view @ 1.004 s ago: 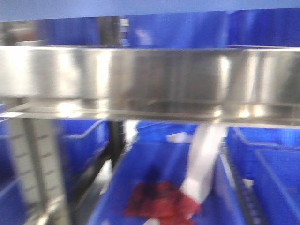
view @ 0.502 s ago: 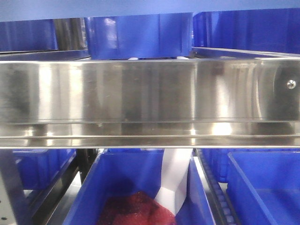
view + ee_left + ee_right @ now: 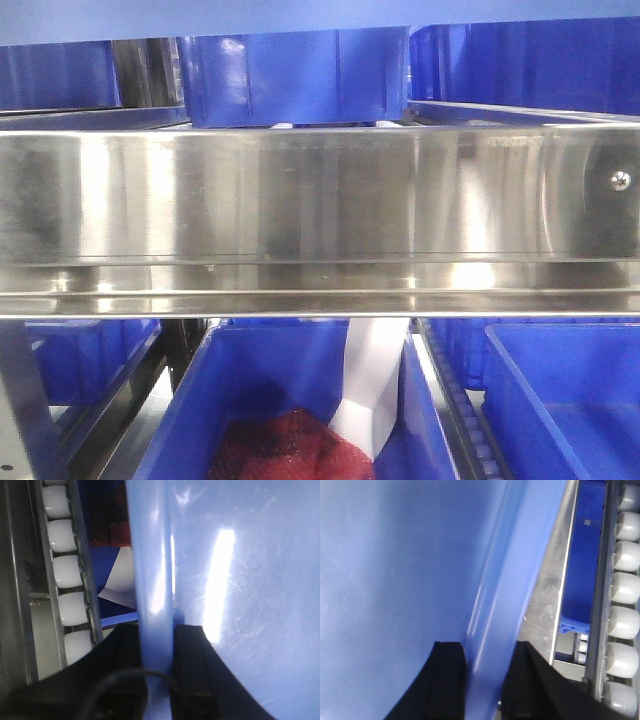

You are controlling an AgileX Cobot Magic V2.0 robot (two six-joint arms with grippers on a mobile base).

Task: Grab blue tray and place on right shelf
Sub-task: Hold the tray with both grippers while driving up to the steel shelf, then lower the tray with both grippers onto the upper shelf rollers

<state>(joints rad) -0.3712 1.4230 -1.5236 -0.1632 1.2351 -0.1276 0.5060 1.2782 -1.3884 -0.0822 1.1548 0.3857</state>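
Blue tray [image 3: 240,580]: light-blue, glossy, shallow, faintly scuffed. I judge it light and stiff but slippery, and best taken by the flared rim on opposite sides.

Left gripper [image 3: 156,632] is closed tight on the rim at 6 o'clock of its view. Right gripper [image 3: 485,652] pinches the opposite rim, also at 6 o'clock.

The tray hangs between both arms before the right shelf [image 3: 300,200], not yet set down.

Light blue tray [image 3: 395,570] fills most of the frame, glossy. Its rim runs down between the two black fingers [image 3: 447,680] of the right pincer [image 3: 487,665], which is clamped on it at the bottom. Off to the right there's a scuffed metal strip [image 3: 547,595], a darker blue bin [image 3: 582,570] below, and a column of white rollers [image 3: 625,622] along the edge.
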